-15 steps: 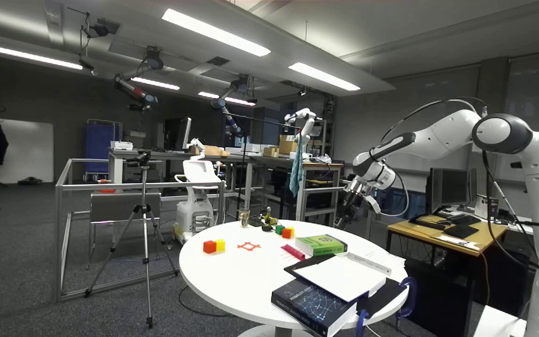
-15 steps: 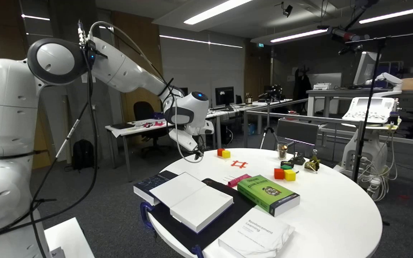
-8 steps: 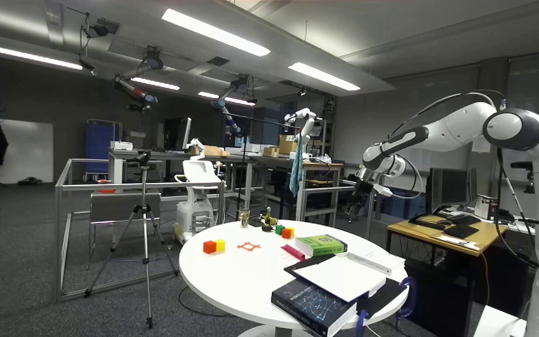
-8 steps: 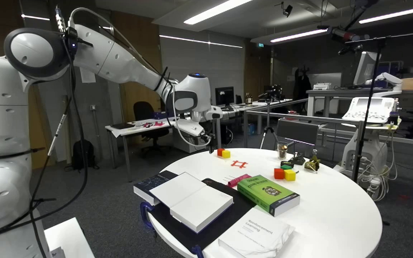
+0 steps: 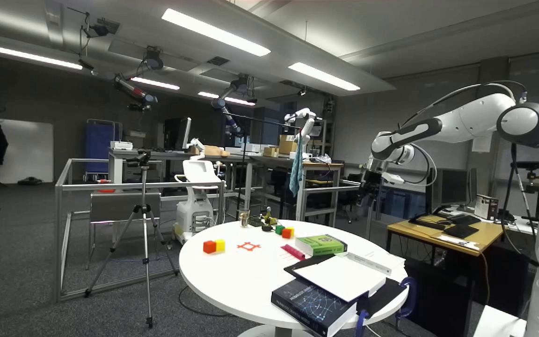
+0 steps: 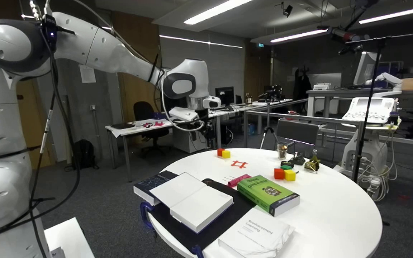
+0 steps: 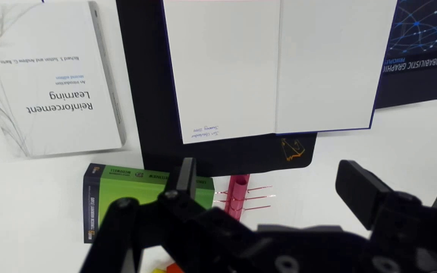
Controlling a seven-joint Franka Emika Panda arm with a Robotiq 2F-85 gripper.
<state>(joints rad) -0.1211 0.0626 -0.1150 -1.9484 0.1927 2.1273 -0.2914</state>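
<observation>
My gripper [image 7: 266,170] hangs open above the round white table, its fingers wide apart with nothing between them. In the wrist view a pink tube with thin wires [image 7: 239,189] shows below, between the fingers. The left finger [image 7: 186,176] overlaps the green book [image 7: 127,185], which lies further down. An open book with blank pages [image 7: 226,68] rests on a black mat [image 7: 142,57]. A white Reinforcement Learning book [image 7: 59,79] lies on one side of it, a dark blue book [image 7: 412,85] on the other. In both exterior views the gripper [image 6: 209,138] is held high, touching nothing.
On the table [image 6: 335,215] sit a red cube [image 6: 279,173] and yellow cube [image 6: 290,175] beside a green one [image 6: 285,167]. Another red-yellow pair [image 6: 226,154] stands near a red hash-shaped piece [image 6: 239,164]. A glass [image 6: 282,150] is at the far edge. Blue clamps [image 5: 408,295] grip the rim.
The arm has drawn back toward its base and risen, and the gripper has tilted to point more steeply down. The jaws have stayed open. Nothing on the table has moved.
</observation>
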